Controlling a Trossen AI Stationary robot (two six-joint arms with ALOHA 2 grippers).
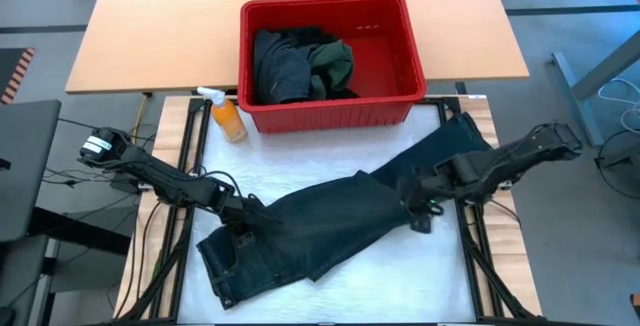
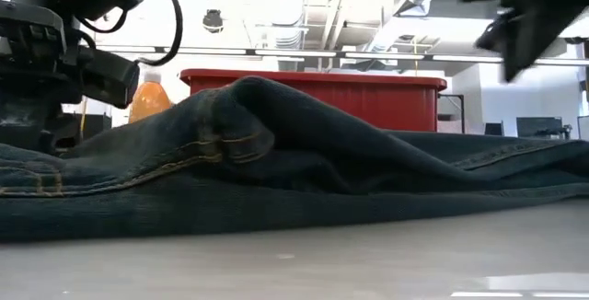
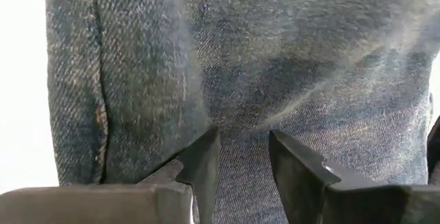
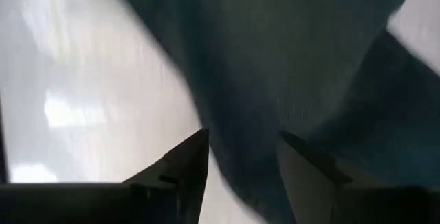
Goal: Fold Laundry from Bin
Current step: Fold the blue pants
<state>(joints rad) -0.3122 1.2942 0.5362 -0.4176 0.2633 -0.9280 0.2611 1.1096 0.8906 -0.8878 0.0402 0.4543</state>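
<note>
A pair of dark blue jeans (image 1: 340, 221) lies spread aslant on the white table top, waist end near left, legs toward far right. My left gripper (image 1: 243, 216) is down on the jeans near the waist end, its fingers open over denim. My right gripper (image 1: 418, 216) hovers open above the middle of the legs, holding nothing; in the right wrist view the jeans (image 4: 275, 59) lie below its fingers. The red bin (image 1: 325, 6) stands at the far side with dark laundry (image 1: 300, 66) heaped in its left half. My left gripper has the jeans' denim (image 3: 237, 176) below its two open fingertips, close to the waist end. The fingers come slanting down from the table's left. The jeans rest on the table, with a raised hump (image 2: 248, 93) beside the gripper.
An orange spray bottle (image 1: 228, 116) stands by the bin's near left corner. The bin's red wall (image 2: 368, 98) rises behind the jeans in the low view. Bare white table top (image 1: 400, 276) lies near the front edge, right of the waist.
</note>
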